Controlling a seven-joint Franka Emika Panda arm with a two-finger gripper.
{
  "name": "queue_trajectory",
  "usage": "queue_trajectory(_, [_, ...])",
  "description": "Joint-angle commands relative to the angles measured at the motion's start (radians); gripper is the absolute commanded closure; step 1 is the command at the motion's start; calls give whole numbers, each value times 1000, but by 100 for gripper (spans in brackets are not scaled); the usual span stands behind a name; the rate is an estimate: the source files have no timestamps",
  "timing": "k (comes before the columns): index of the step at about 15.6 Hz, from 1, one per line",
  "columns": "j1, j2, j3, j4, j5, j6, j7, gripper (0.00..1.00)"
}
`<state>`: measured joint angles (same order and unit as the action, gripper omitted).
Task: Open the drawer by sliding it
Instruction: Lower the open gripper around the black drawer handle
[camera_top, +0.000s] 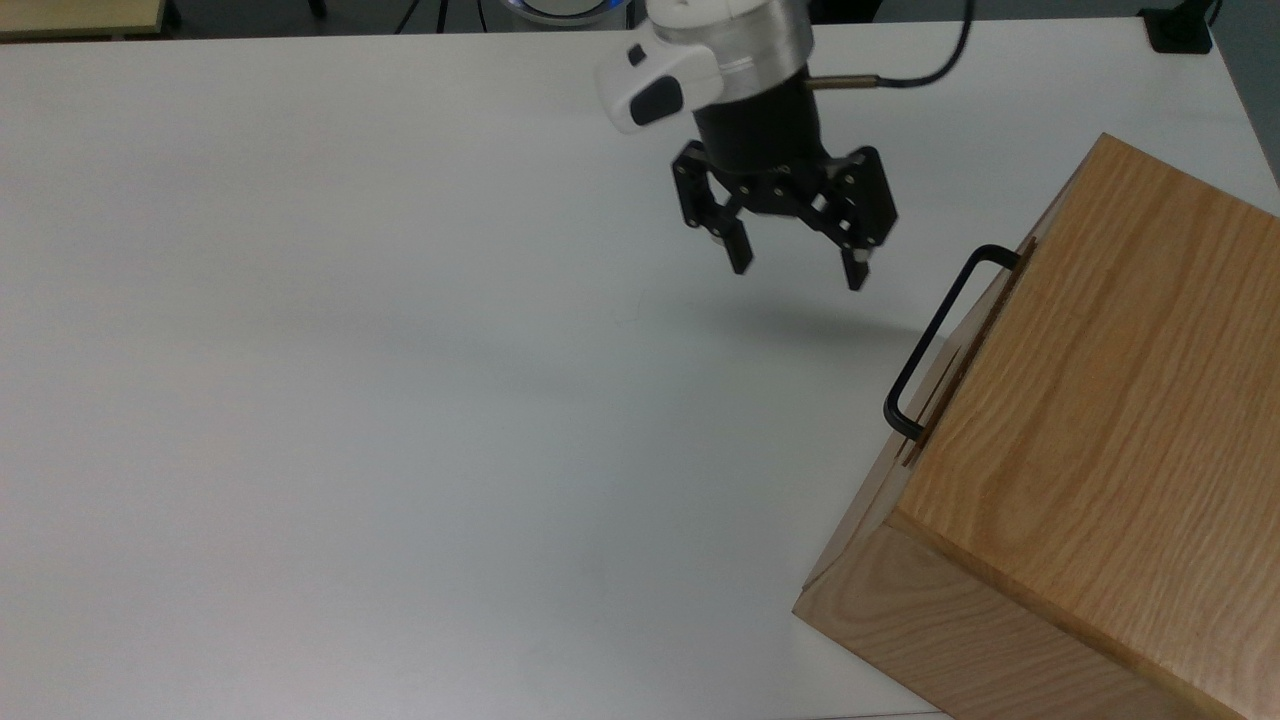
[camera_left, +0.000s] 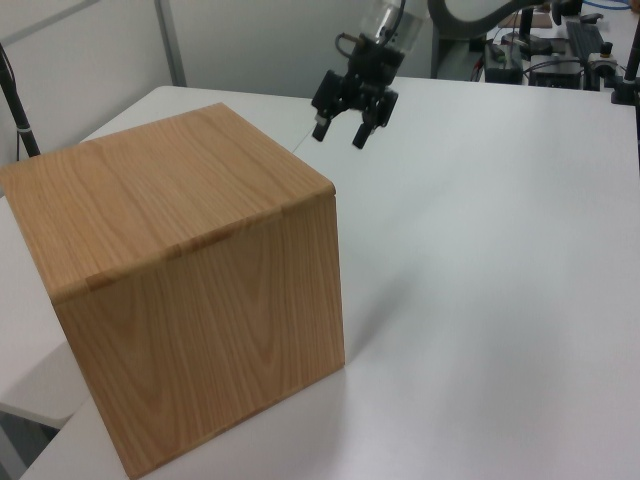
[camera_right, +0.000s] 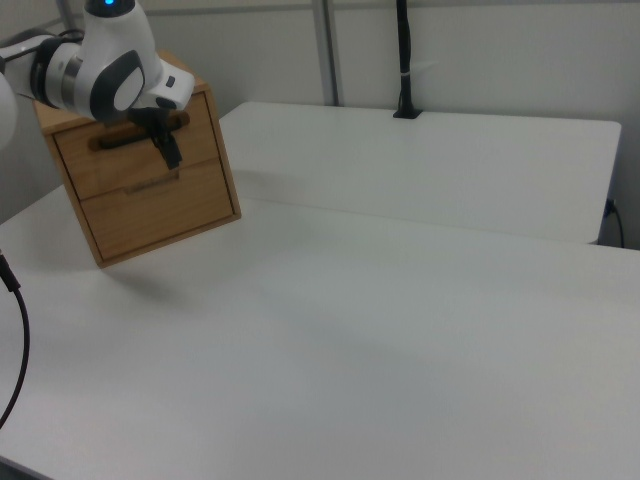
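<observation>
The drawer (camera_right: 100, 160) is the upper front panel of the oak cabinet (camera_top: 1100, 420), pushed in flush. Its black bar handle (camera_top: 938, 335) sticks out toward the top view's left. My gripper (camera_top: 798, 270) hangs open above the white table, up and to the left of the handle in the top view, a short gap away and touching nothing. In the left view the gripper (camera_left: 338, 137) hovers beyond the cabinet (camera_left: 190, 280), whose drawer side is hidden. In the right view the gripper (camera_right: 168, 152) overlaps the drawer front beside the handle (camera_right: 108, 141).
The white table (camera_top: 400, 400) stretches wide to the top view's left of the cabinet. A lower panel (camera_right: 160, 210) sits under the drawer. A black clamp (camera_top: 1180, 30) marks the far corner, and a black post (camera_right: 404, 60) rises behind the table.
</observation>
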<state>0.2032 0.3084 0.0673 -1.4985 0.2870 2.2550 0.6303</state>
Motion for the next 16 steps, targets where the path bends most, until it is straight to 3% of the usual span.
queue_trajectory(1, [-4,49,57,23,40,110,106,0])
queue_trajectory(7, [-4,107,147,24,54,299,143,1])
queue_trajectory(11, [1,132,152,23,54,367,143,50])
queue_trajectory(12, [-2,132,152,24,55,368,143,58])
queue_trajectory(16, [-18,124,152,23,57,365,141,57])
